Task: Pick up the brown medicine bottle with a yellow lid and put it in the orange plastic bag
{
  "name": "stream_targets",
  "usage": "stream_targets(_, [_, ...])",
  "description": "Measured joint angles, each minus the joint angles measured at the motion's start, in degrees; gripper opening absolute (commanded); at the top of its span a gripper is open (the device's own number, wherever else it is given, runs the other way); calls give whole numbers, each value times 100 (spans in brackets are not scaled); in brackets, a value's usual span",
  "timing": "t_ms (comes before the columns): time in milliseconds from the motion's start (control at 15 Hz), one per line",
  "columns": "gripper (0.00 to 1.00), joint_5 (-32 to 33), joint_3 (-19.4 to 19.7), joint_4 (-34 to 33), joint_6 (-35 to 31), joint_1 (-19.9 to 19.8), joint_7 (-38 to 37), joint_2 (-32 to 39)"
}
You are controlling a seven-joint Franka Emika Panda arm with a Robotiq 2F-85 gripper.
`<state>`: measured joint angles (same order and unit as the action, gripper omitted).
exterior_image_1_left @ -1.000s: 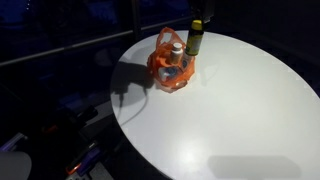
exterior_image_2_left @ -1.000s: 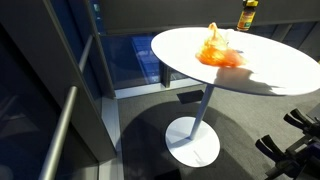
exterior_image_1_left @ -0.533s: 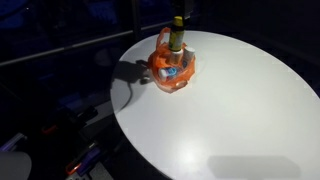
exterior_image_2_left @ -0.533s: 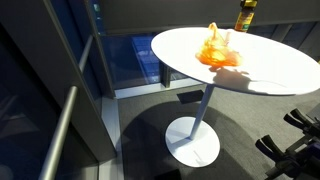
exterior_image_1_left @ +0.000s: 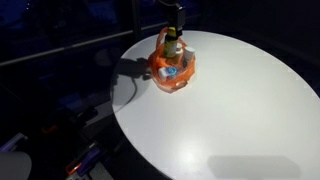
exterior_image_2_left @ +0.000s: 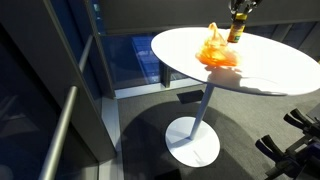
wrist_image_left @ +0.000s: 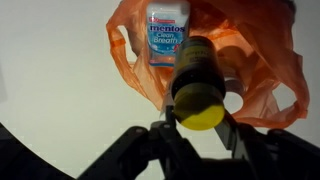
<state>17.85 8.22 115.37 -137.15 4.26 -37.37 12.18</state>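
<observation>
My gripper (wrist_image_left: 197, 128) is shut on the brown medicine bottle (wrist_image_left: 196, 75) with its yellow lid (wrist_image_left: 200, 112), holding it by the lid end. The bottle hangs upright right above the open orange plastic bag (wrist_image_left: 255, 60). In both exterior views the bottle (exterior_image_1_left: 172, 40) (exterior_image_2_left: 237, 28) is over the bag (exterior_image_1_left: 172, 68) (exterior_image_2_left: 217, 50), which sits on the white round table (exterior_image_1_left: 230, 110). The gripper (exterior_image_1_left: 173, 15) comes down from the top edge in an exterior view. A white Mentos container (wrist_image_left: 167, 40) lies inside the bag.
The table (exterior_image_2_left: 270, 65) stands on a single white pedestal (exterior_image_2_left: 195, 135). Its edge curves close behind the bag. Dark floor and railings surround it. A round white cap-like thing (wrist_image_left: 233, 102) shows in the bag beside the bottle.
The gripper has carried the bottle sideways from beside the bag to over it and lowered it toward the opening.
</observation>
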Motion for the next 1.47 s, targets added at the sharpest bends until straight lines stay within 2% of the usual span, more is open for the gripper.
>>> stream_targets(667, [19, 0, -36, -24, -425, 144, -148, 706])
stream_targets(733, [50, 0, -33, -26, -455, 165, -174, 759])
stream_targets(800, [69, 0, -28, -28, -474, 183, -189, 804])
stream_targets(1067, [99, 0, -2, -29, -487, 219, -193, 826])
stream_targets(1267, [100, -3, 9, 45, -402, 210, -175, 568])
stream_targets(1467, [100, -53, 6, 228, 67, 149, -47, 70])
